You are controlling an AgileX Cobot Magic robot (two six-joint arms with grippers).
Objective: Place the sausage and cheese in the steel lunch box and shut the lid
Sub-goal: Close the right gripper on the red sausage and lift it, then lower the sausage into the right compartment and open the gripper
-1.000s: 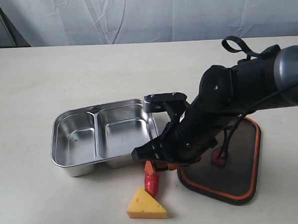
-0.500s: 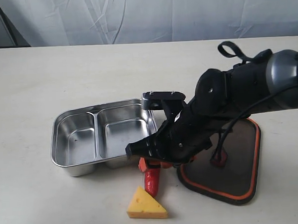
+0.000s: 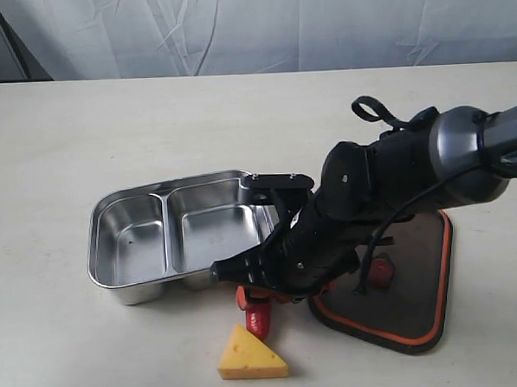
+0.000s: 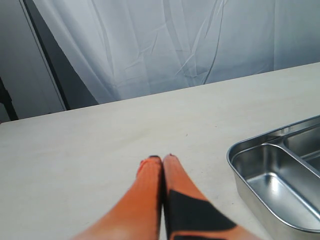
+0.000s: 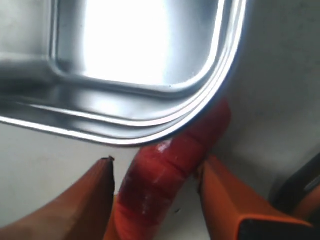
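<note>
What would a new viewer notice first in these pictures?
The big black right arm reaches low, its open orange fingers on either side of the red sausage, at a corner of the empty steel lunch box. In the exterior view the yellow cheese lies nearer the camera, the dark lid at right.

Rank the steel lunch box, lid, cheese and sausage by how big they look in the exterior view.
1. steel lunch box
2. lid, partly covered by the right arm; could match the box
3. cheese
4. sausage, only part showing, so cheese versus sausage is unsure
</note>
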